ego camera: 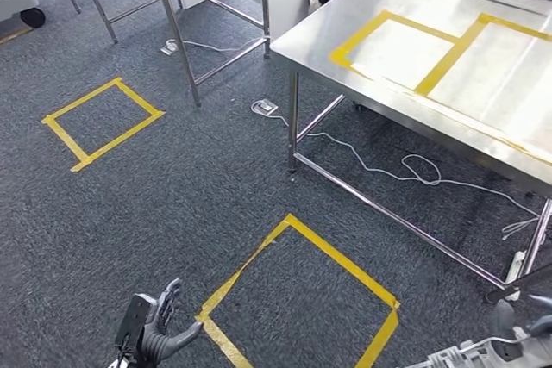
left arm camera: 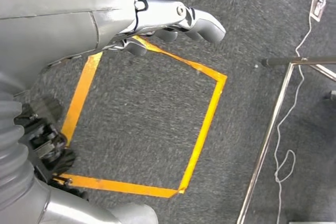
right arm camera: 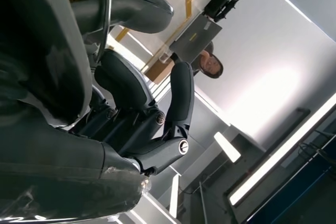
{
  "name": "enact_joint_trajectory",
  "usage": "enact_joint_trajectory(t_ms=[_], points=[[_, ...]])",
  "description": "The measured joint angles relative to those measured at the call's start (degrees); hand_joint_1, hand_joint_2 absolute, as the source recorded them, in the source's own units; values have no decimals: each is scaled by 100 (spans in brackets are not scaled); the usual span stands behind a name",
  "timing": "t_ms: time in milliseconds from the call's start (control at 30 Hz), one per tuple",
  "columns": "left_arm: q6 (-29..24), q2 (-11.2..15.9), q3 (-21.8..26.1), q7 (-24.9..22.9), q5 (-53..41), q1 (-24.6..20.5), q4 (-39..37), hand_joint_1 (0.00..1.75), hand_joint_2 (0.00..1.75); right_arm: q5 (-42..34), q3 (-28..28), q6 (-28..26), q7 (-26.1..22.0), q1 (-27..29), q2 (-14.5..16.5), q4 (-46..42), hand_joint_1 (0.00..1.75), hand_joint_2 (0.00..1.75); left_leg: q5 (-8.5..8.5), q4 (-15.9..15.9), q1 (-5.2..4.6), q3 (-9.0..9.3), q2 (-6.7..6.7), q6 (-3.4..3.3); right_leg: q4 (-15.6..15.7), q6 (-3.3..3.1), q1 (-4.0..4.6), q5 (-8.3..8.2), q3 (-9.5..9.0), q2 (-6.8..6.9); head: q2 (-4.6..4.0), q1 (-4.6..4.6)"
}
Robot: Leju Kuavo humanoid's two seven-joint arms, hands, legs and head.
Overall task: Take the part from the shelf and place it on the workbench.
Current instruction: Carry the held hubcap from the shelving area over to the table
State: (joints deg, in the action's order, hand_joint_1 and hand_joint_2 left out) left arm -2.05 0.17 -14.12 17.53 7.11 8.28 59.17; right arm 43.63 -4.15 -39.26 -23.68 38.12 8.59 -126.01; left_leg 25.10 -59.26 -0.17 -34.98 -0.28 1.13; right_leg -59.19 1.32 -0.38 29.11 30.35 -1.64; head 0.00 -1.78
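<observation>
Nearest the camera, the left hand (ego camera: pixel 156 329) hangs low over the grey carpet with fingers apart, holding nothing. At the near right the right hand (right arm camera: pixel 158 124) is raised, its dark fingers curled around a large light-grey part (right arm camera: pixel 43 51) with openings, apparently the piece taken from the shelf. Ahead on the floor lies a yellow tape square (ego camera: pixel 299 299); beyond it to the right stands the stainless-steel workbench (ego camera: pixel 325 36), marked with yellow tape rectangles (ego camera: pixel 397 49). My judgement: carrying is underway; stepping squarely up to the bench before lowering the part into a marked rectangle would serve best.
</observation>
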Motion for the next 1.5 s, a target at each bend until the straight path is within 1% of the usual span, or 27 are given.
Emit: enact_joint_trajectory(t_ms=[100,167,267,300,333,367,433,500,533,600,667,733,800,833,867,900,933,967,1033,1100,1167,1233,1300,1333,1367,1433,1500], points=[[-22,4,-20,0,-16,7,0,0,175,11,-1,-1,0,4,0,0,175,175,21,125,0,81,35,-111,-35,102,7,40,-20,-29,1,-11],[-38,9,-26,0,-34,-11,0,0,175,13,1,-2,-5,-2,1,-3,175,175,45,136,7,176,78,-193,-298,142,7,184,61,27,1,-28],[-54,14,-46,-1,-65,-24,-1,0,175,4,-4,-2,-18,-12,4,-7,175,175,128,140,-4,268,162,-258,-1314,172,9,578,679,98,0,-54],[-56,15,-55,-1,-75,-23,-1,0,175,-5,-13,-2,-28,-11,7,-7,175,175,161,139,-6,297,195,-259,-1542,178,9,620,868,104,0,-58],[-59,15,-61,-2,-84,-21,-2,0,175,-15,-25,-2,-43,-11,12,-7,175,175,200,139,-7,341,230,-256,-1573,181,8,545,962,113,0,-61],[-62,16,-65,-3,-94,-21,-2,0,175,-25,-38,-2,-61,-12,20,-7,175,175,245,139,-7,401,272,-250,-1393,178,8,350,948,139,0,-61],[-63,17,-78,-4,-111,-22,-2,0,175,-38,-65,-2,-93,-16,38,-6,175,175,350,139,-11,540,360,-216,-689,156,25,-148,729,338,0,-62],[-64,24,-94,-5,-121,-23,-2,0,175,-44,-80,-2,-105,-37,56,-4,175,175,440,140,-39,623,461,-156,-226,86,69,-312,579,558,0,-64],[-65,29,-102,-7,-124,-23,-2,0,175,-51,-86,-2,-111,-46,63,-5,175,175,464,137,-53,651,514,-120,-177,44,89,-283,591,583,0,-56],[-72,35,-113,-13,-128,-29,-2,0,175,-85,-99,-2,-136,-51,81,-8,175,175,490,116,-49,695,551,-55,-142,-37,82,-310,551,433,1,-45],[-78,42,-120,-19,-136,-46,-2,0,175,-128,-124,-2,-180,-58,114,-16,175,175,561,-114,-18,625,358,0,-117,-94,49,-310,469,282,1,-29],[-79,50,-125,-33,-145,-52,-2,0,175,-163,-145,-2,-223,-80,151,-27,175,175,792,-719,6,269,136,45,-105,-135,26,-284,410,140,0,3],[-80,58,-130,-51,-162,-39,-2,0,175,-197,-167,-2,-259,-93,180,-32,175,175,1031,-1339,14,-201,82,71,-104,-156,21,-240,372,-26,0,17],[-80,62,-131,-58,-171,-34,-2,0,175,-212,-179,-2,-277,-92,194,-33,175,175,1023,-1449,16,-354,74,72,-104,-156,19,-212,340,-112,0,15],[-80,66,-131,-66,-177,-32,-2,0,175,-227,-191,-2,-295,-92,209,-33,175,175,880,-1361,16,-404,63,66,-104,-148,15,-183,298,-195,0,16],[-80,70,-131,-77,-180,-33,-2,0,175,-240,-199,-2,-310,-92,223,-33,175,175,626,-1102,16,-363,28,57,-104,-135,7,-150,247,-273,0,14],[-79,75,-132,-89,-183,-33,-2,0,175,-251,-205,-2,-320,-92,236,-33,175,175,318,-742,21,-271,-73,49,-101,-115,-5,-115,215,-346,0,15],[-79,79,-132,-98,-185,-33,-3,0,175,-259,-211,-2,-327,-94,247,-34,175,175,162,-395,26,-184,-192,30,-108,-87,-14,-83,181,-421,0,17],[-79,87,-134,-115,-191,-29,-4,0,175,-274,-222,-2,-337,-95,266,-37,175,175,93,12,22,-70,-368,-28,-113,-7,-29,-41,157,-556,1,26],[-79,90,-136,-124,-203,-35,-4,0,175,-280,-230,-2,-345,-87,280,-41,175,175,113,87,8,6,-312,-125,-123,72,-25,-44,127,-610,1,33],[-78,92,-136,-131,-226,-47,-4,0,175,-282,-234,-2,-358,-87,291,-46,175,175,70,131,7,122,-192,-217,-264,112,7,49,167,-352,1,6],[-73,100,-132,-153,-250,-47,-4,0,175,-287,-233,-2,-369,-105,296,-52,175,175,123,144,-6,220,-65,-270,-782,134,31,325,446,-9,1,-36],[-64,104,-131,-190,-276,-33,-4,0,175,-292,-233,-2,-371,-110,297,-54,175,175,202,143,-21,290,63,-284,-1433,163,31,554,859,97,0,-51],[-60,104,-131,-206,-288,-27,-4,0,175,-293,-234,-2,-370,-106,297,-53,175,175,246,142,-24,336,129,-283,-1577,178,30,543,987,109,0,-52],[-56,104,-131,-217,-299,-25,-4,0,175,-293,-234,-2,-369,-104,297,-52,175,175,294,142,-25,395,192,-279,-1520,188,31,417,1014,122,0,-56],[-47,102,-131,-224,-315,-24,-4,0,175,-293,-234,-2,-364,-105,297,-54,175,175,405,144,-25,548,319,-261,-895,169,45,-52,789,242,0,-59],[-42,102,-130,-229,-332,-28,-4,0,175,-293,-234,-2,-352,-109,297,-52,175,175,502,149,-35,671,434,-215,-325,91,105,-232,572,476,1,-59]])
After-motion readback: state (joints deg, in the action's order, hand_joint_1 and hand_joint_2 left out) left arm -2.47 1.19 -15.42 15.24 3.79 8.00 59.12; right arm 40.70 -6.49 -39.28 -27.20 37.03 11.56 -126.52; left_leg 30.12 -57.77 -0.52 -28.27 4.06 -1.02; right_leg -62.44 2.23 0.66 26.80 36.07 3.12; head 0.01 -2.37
